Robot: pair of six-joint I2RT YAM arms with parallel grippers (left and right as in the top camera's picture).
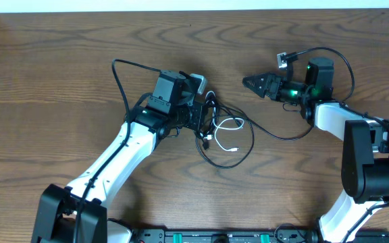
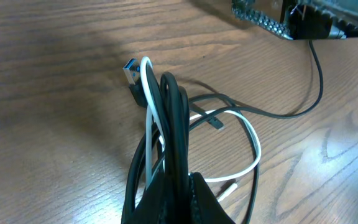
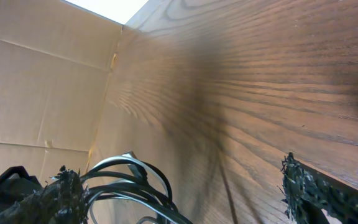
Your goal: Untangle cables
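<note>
Left wrist view: my left hand (image 2: pixel 176 202) grips the tangled cables (image 2: pixel 174 118), so next, I reckon, my open right hand (image 1: pixel 249 82) must draw one loop clear.

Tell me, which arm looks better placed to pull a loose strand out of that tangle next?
Right, probably. The right gripper is open, empty and pointing toward the cables; the left gripper is shut on them, holding the bundle in place.
</note>
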